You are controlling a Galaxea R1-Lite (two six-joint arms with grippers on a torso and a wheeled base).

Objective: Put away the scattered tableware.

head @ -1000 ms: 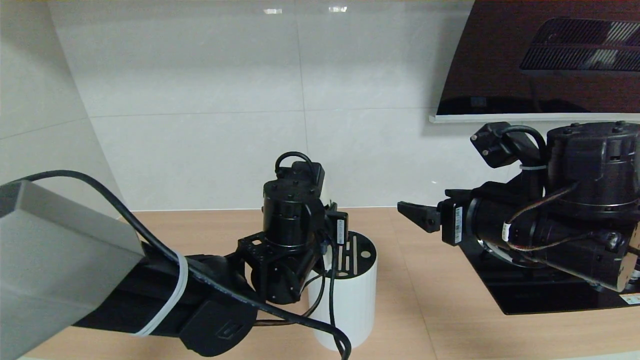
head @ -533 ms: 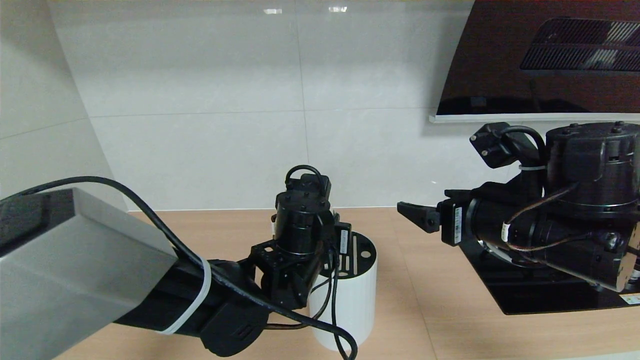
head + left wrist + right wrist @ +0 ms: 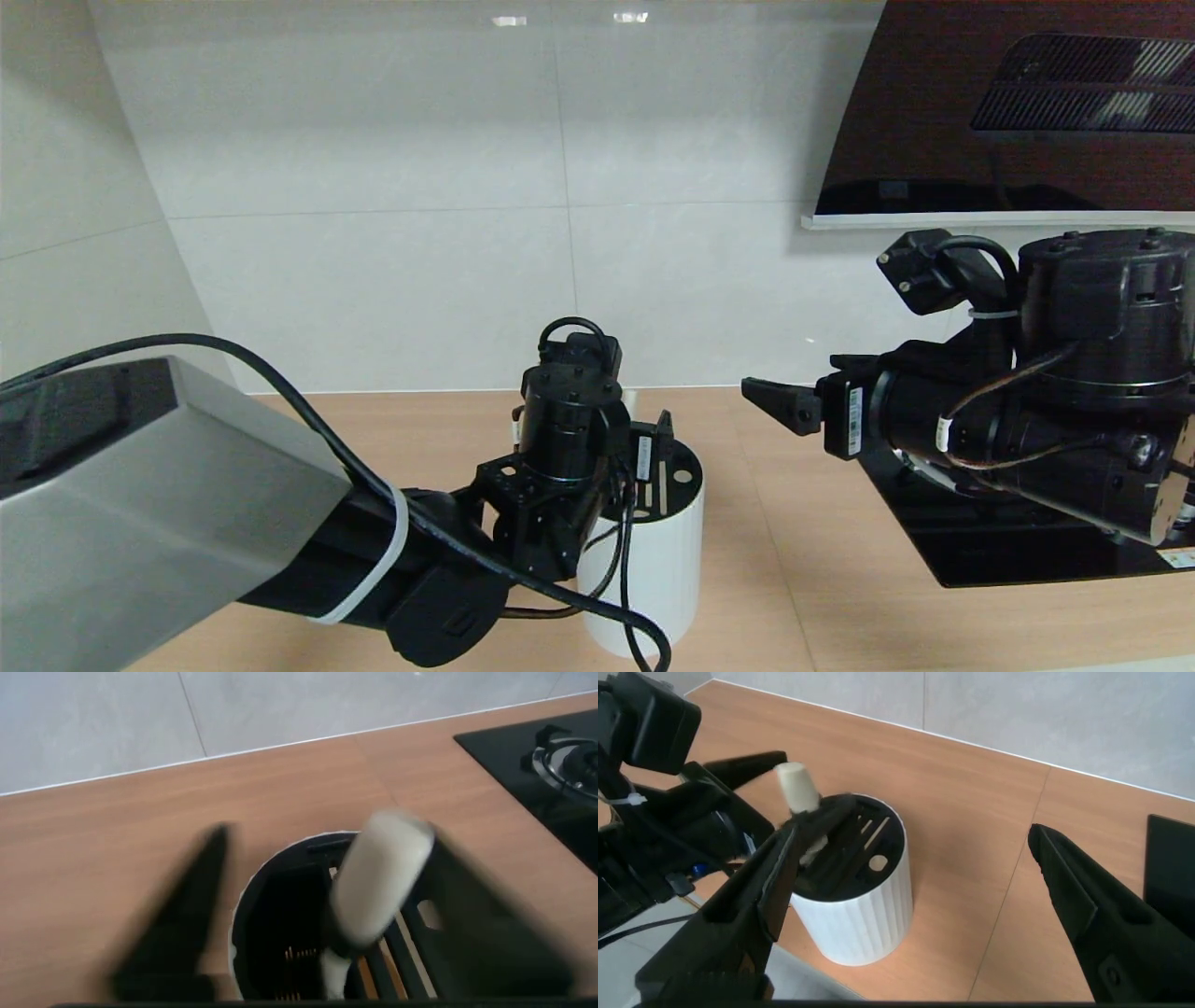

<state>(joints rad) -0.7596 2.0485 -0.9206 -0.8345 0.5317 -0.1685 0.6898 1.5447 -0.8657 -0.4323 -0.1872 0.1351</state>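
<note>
Head view: left gripper [image 3: 646,437] is keeping still and spreading wide, letting go of the cream handle [image 3: 378,882], perhaps a knife's, which is standing in the white holder [image 3: 653,551] at 6 o'clock.

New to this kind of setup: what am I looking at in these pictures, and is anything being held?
It is a two-armed robot at a wooden kitchen counter. The wide picture comes from its head; the other two come from cameras on each wrist. A white utensil holder with a slotted black top stands on the counter near a black cooktop. The left gripper is open around a cream-handled utensil standing in the holder, not gripping it. The right gripper is open and empty.
</note>
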